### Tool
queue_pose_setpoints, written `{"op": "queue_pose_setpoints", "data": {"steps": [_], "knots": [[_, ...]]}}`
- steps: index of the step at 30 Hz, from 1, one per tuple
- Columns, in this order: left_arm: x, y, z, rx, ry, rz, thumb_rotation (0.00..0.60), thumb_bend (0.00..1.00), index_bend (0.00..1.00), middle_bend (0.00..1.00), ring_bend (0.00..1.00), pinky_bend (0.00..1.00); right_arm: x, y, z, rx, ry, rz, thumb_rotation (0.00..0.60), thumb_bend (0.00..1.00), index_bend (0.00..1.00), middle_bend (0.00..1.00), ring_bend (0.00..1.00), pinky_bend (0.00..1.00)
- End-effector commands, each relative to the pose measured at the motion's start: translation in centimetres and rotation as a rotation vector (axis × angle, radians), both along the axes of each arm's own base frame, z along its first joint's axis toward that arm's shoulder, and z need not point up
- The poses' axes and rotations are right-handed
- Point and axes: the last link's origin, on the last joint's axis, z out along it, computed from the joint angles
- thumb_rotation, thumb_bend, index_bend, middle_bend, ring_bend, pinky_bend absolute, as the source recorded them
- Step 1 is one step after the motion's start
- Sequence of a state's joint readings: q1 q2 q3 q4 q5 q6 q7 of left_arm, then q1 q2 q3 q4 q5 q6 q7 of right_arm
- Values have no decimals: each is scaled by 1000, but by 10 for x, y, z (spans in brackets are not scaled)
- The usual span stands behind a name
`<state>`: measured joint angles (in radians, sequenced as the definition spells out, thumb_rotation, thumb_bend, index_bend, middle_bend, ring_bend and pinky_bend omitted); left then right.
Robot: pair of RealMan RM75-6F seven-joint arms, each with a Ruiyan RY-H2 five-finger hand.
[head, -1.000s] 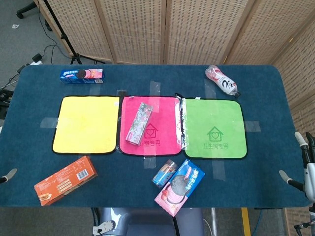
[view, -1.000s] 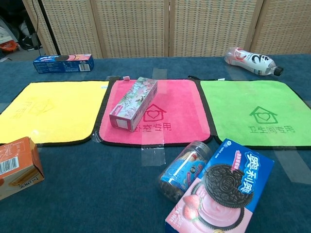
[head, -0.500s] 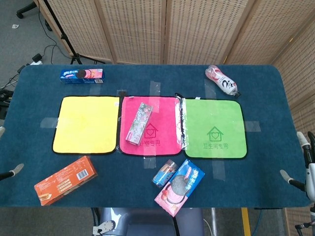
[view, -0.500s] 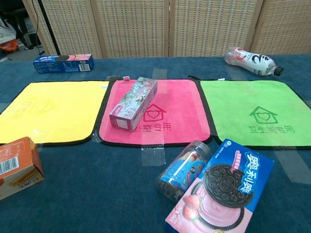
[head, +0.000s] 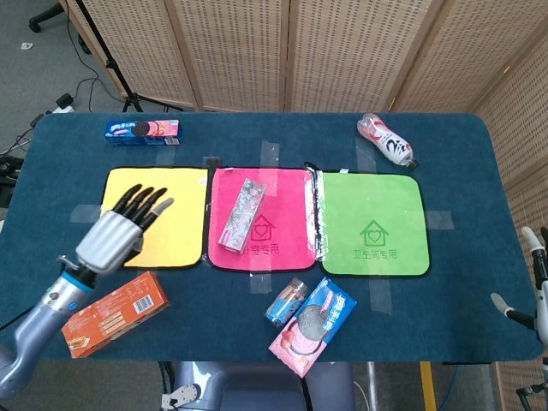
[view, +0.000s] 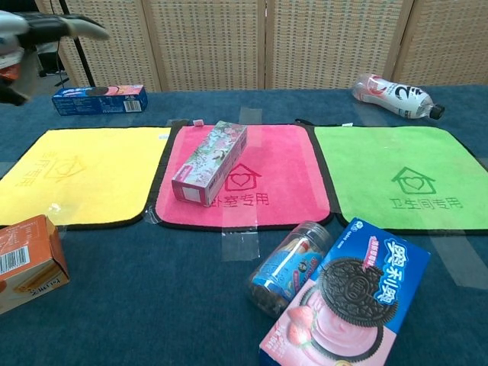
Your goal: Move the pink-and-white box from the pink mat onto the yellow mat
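Observation:
The pink-and-white box [head: 241, 216] [view: 210, 162] lies slanted on the left half of the pink mat [head: 287, 195] [view: 286, 164]. To its left is the yellow mat [head: 184, 193] [view: 91, 168], with nothing lying on it. My left hand [head: 120, 229] hovers over the yellow mat's left part, fingers spread and holding nothing, well left of the box. In the chest view the left hand [view: 46, 24] is a blur at the top left corner. Only a sliver of my right hand [head: 533, 287] shows at the table's right edge, fingers apart and holding nothing.
An orange box [head: 113, 313] [view: 27, 261] lies front left. A blue Oreo box [head: 142, 131] [view: 99, 100] sits at the back left, a bottle [head: 387, 139] [view: 393, 94] at the back right. Right of the pink mat is the green mat [head: 372, 197] [view: 400, 152]. A can [head: 289, 300] [view: 291, 258] and an Oreo box [head: 313, 324] [view: 351, 293] lie in front.
My left arm has swung in from the left edge, and its hand is now above the yellow mat. The box has not moved. The right hand barely moved.

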<state>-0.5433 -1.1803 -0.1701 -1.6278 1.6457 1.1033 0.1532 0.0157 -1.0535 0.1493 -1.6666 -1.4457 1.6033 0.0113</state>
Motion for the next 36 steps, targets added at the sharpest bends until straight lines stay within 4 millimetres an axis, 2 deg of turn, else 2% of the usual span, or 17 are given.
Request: {"op": "queue_pose_setpoints", "data": {"steps": [1, 10, 18, 25, 29, 33, 36], "knots": [[37, 23, -38, -13, 87, -98, 600, 1000, 23, 0, 0, 0, -1, -1, 1, 2, -4, -2, 600, 0, 0, 0, 0, 0], [73, 45, -97, -45, 231, -159, 600, 1000, 67, 0, 0, 0, -3, -4, 3, 2, -16, -10, 600, 0, 0, 0, 0, 0], [99, 55, -144, -77, 338, -201, 600, 1000, 88, 0, 0, 0, -7, -8, 5, 0, -24, -26, 600, 0, 0, 0, 0, 0], [109, 58, -168, -99, 388, -219, 600, 1000, 111, 0, 0, 0, -9, -10, 5, 1, -27, -36, 600, 0, 0, 0, 0, 0], [108, 60, -185, -122, 438, -214, 600, 1000, 135, 0, 0, 0, -12, -12, 7, -4, -33, -46, 600, 0, 0, 0, 0, 0], [106, 61, -193, -130, 444, -180, 600, 1000, 221, 0, 0, 0, -12, -13, 8, -5, -37, -49, 600, 0, 0, 0, 0, 0], [105, 61, -196, -134, 450, -161, 600, 1000, 226, 0, 0, 0, -13, -13, 7, -1, -39, -51, 600, 0, 0, 0, 0, 0]]}}
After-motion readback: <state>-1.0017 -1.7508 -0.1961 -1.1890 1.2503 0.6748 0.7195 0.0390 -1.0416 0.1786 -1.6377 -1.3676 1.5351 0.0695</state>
